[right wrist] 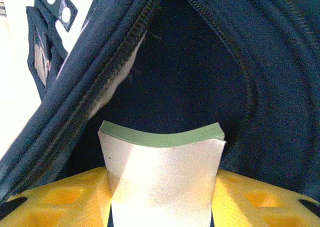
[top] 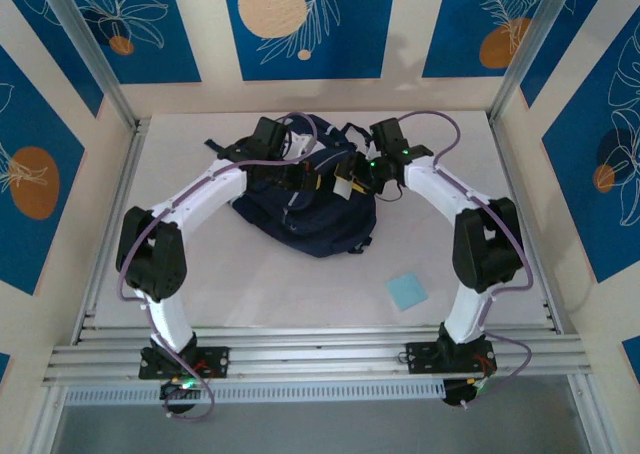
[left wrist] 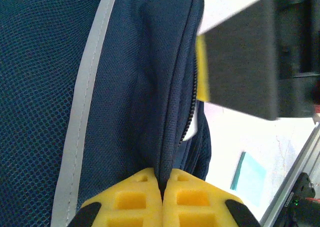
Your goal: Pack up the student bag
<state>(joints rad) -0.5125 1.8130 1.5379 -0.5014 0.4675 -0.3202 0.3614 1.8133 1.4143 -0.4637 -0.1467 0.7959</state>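
Far back on the table [top: 250, 304], the left gripper [left wrist: 162, 199] pinches an edge of the student bag [top: 310, 224]; the right gripper [right wrist: 161, 199] squeezes a paper pad [right wrist: 162, 159] at its open mouth.

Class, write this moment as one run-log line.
left end effector: pinching student bag opening | right end effector: holding notepad at its mouth

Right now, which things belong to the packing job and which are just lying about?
In the job: student bag; left gripper, jaws pinching its zip edge; green-edged notepad in the right gripper, at the bag's mouth.
Also in the job, still to be packed: light blue square on the table, untouched.
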